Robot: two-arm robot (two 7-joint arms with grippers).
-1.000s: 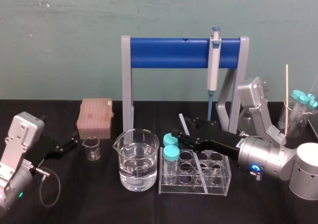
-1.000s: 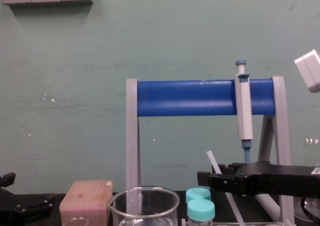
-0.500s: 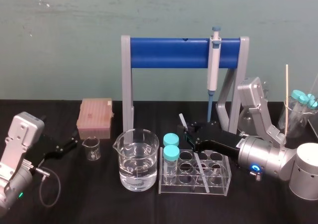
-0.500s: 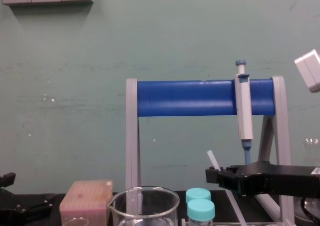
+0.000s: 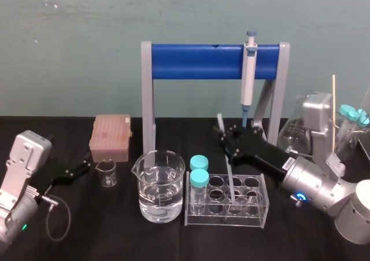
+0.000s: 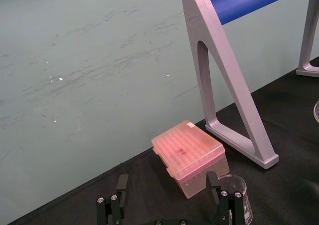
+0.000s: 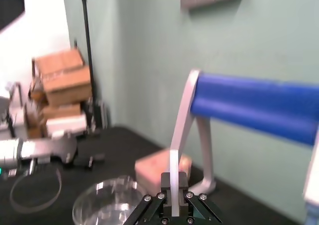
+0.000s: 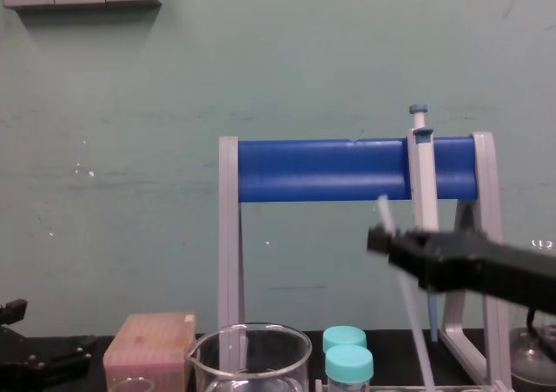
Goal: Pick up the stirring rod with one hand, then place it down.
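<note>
Pickup's done: right pincer [image 5: 225,136] clamps the stirring rod [image 8: 410,309] over the tube rack [image 5: 225,220]. Only the set-down's left. Left pincer [image 5: 81,168] idles wide, well left of the rack.

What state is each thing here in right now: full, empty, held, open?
Thin translucent-white glass stirring rod: held, tilted.
Right black gripper: fingers shut on the rod.
Left black gripper: fingers open, idle.
Large glass beaker: part-filled with clear liquid.
Small glass beaker: empty.
Pink plastic box: lid closed.
Grey-and-blue pipette: hanging on the blue stand.
Teal-capped tubes: capped, upright in clear rack.
</note>
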